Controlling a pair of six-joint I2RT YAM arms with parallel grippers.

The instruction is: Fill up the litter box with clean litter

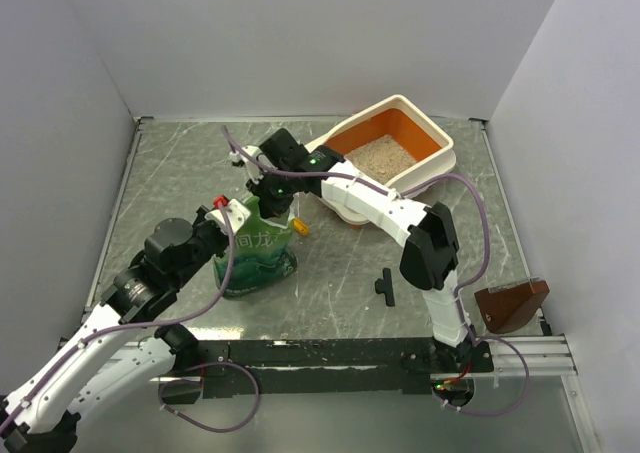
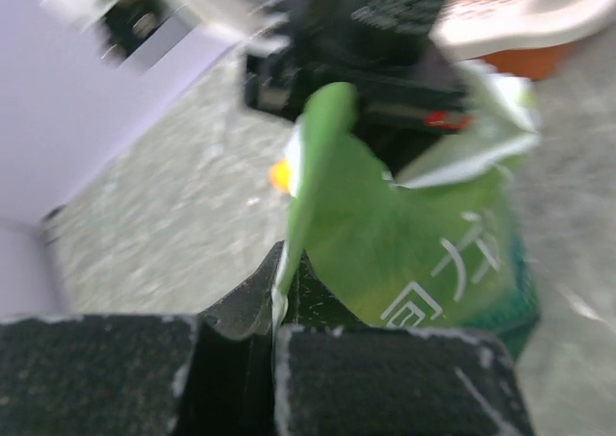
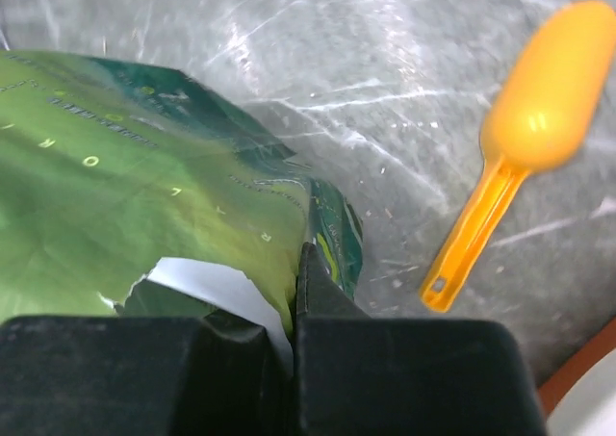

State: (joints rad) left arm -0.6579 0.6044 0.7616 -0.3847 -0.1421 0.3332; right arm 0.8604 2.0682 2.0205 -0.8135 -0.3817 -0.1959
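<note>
Far right: cream litter box [image 1: 412,131], orange inside, beige clean litter [image 1: 380,156].

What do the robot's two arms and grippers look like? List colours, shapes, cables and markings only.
Both the left arm and right arm have white rounded link shells joined by black joint housings. Thin purple cables loop along each. A green light glows near the right wrist. The left gripper and right gripper have blocky black fingers with rough, grainy pads.

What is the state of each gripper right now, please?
Left gripper: closed, holding an edge of the bag.
Right gripper: closed, holding the bag at its torn opening.
</note>
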